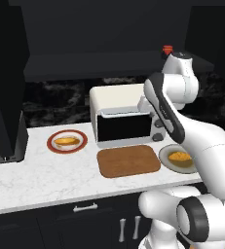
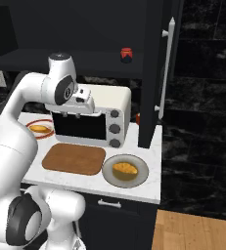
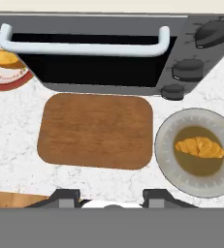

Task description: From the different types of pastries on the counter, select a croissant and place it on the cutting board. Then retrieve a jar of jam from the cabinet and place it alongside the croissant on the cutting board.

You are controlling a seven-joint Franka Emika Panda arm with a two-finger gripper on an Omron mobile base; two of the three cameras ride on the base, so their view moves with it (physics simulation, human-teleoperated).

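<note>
Hand view: you see the brown wooden cutting board [image 3: 95, 131] bare, ridged golden croissant [image 3: 200, 147] on its grey plate [image 3: 169, 145]; gripper [image 3: 112, 197] closed, empty. Nothing done.

The grey plate [image 1: 168, 154] at the right of the left base view is partly covered by the arm; the croissant [image 1: 180, 157] on it is seen in full. The jar of jam [image 1: 167, 50] at the upper right is slightly hidden behind the arm's top joint. In the hand view, the red-rimmed plate [image 3: 2, 82] and its pastry [image 3: 2, 58] are cut off by the left edge. In the right base view, that plate is partly masked by the arm. The gripper's fingers [image 3: 67, 198] are cropped at the hand view's bottom.
</note>
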